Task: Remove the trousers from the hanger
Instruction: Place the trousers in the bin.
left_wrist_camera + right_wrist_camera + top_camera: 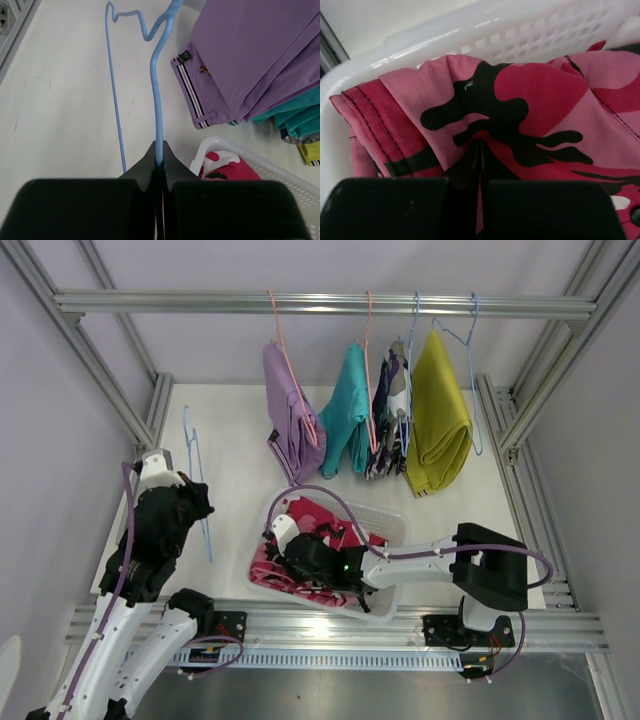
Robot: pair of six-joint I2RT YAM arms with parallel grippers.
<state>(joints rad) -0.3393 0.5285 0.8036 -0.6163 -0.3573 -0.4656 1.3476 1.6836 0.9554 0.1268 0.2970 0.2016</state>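
Left gripper clamps the empty light-blue wire hanger. Right gripper closed, tips against pink-red camouflage trousers in white plastic basket at 6 o'clock. Risk: a pinched fold, and lifting drags the trousers out.

Small label on lilac trousers is unreadable.

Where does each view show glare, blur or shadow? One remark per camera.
Top external: even, soft light, faint shadows on the table, all sharp. Left wrist: the left gripper is a dark, blurred mass; blue hanger and lilac trousers sharp. Right wrist: glare on the white basket rim; pink camouflage trousers sharp, the right gripper black and featureless.
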